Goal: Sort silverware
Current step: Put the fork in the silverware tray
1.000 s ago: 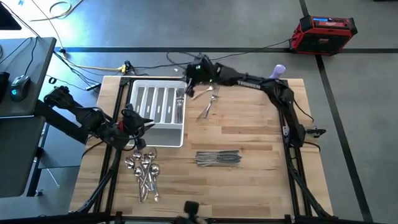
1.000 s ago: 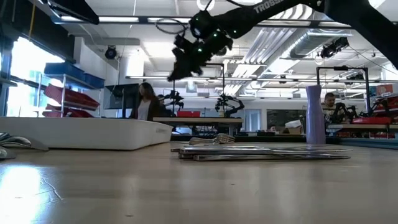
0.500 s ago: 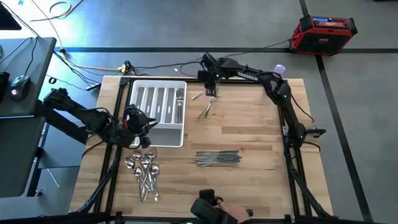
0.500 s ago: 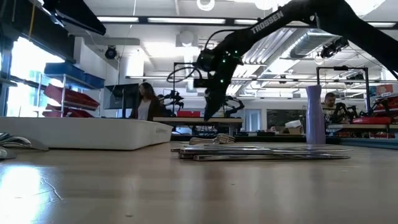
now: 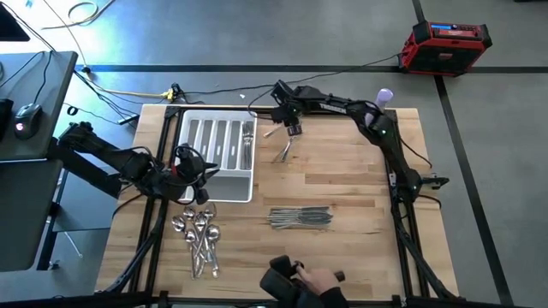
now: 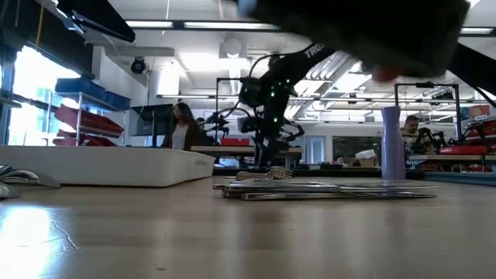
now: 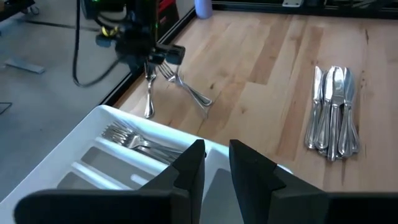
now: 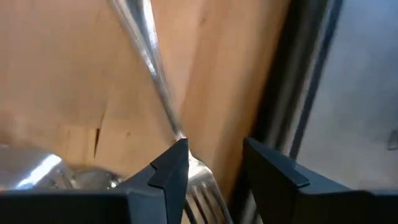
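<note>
The loose forks (image 5: pixel 285 147) lay on the table (image 5: pixel 342 192) just beside the tray (image 5: pixel 216 184), near its far corner. The right gripper (image 5: pixel 292 128) hung low over them, its fingers (image 8: pixel 171 168) spread to either side of a fork handle in the wrist view, not yet closed on it.

The risk, as I judged it, was a poor pinch. The handle sat nearer one finger than the other, so closing could flick the fork sideways or lift it crooked. The forks overlapped, so a second might be dragged along or dropped short of the tray. The table's edge frame ran close by and a finger could catch it.

The tray held a few forks (image 7: pixel 134 140) in its compartment nearest the loose ones; the other slots looked bare, as far as could be seen. Knives (image 5: pixel 300 217) lay bundled mid-table, spoons (image 5: pixel 198 237) heaped near the front, both unsorted.

The left gripper (image 7: pixel 214 163) waited over the tray's near end, fingers slightly apart, holding nothing. A person's hand (image 5: pixel 321 284) showed at the front edge.
</note>
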Robot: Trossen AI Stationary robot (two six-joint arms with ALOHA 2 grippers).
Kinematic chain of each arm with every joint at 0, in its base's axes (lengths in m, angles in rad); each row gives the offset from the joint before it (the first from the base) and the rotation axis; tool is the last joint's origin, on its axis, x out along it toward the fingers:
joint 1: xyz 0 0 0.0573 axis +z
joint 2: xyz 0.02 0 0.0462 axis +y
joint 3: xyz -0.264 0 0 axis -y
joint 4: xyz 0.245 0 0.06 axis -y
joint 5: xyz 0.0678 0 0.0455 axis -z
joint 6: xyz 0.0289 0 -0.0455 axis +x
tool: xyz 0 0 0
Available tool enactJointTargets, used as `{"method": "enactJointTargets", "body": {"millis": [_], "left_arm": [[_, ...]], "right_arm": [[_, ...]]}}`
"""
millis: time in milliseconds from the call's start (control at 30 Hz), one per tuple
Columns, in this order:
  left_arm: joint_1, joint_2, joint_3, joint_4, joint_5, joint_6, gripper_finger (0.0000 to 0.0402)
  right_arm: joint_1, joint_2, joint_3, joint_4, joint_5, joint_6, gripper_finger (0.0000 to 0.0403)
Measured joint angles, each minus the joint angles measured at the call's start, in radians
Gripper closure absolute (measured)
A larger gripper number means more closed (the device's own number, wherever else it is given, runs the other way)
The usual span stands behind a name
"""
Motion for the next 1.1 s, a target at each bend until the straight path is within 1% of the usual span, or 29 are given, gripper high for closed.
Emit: {"method": "enactJointTargets", "body": {"millis": [67, 200, 367, 500, 633, 767, 1100], "left_arm": [[0.0, 0.006, 0.0, 0.0, 0.0, 0.0, 0.0344], [0.007, 0.021, 0.0, 0.002, 0.001, -0.004, 0.0344], [0.029, 0.047, 0.0, 0.002, 0.004, -0.007, 0.0344], [0.048, 0.062, 0.0, 0.0, 0.032, -0.006, 0.0344], [0.062, 0.07, 0.0, -0.001, 0.079, 0.008, 0.0344], [0.071, 0.073, 0.0, -0.001, 0.098, 0.011, 0.0344], [0.071, 0.074, 0.0, 0.001, 0.099, 0.01, 0.0344]], "right_arm": [[-0.006, 0.034, 0.032, -0.02, -0.001, -0.008, 0.0267], [-0.025, 0.093, 0.146, -0.103, -0.077, -0.012, 0.0267], [-0.036, 0.162, 0.269, -0.24, -0.096, -0.04, 0.028], [-0.036, 0.174, 0.297, -0.282, -0.096, -0.054, 0.03], [-0.039, 0.17, 0.345, -0.287, -0.147, -0.037, 0.0316], [-0.042, 0.171, 0.344, -0.275, -0.121, -0.055, 0.032], [-0.042, 0.21, 0.343, -0.306, -0.128, -0.09, 0.032]]}}
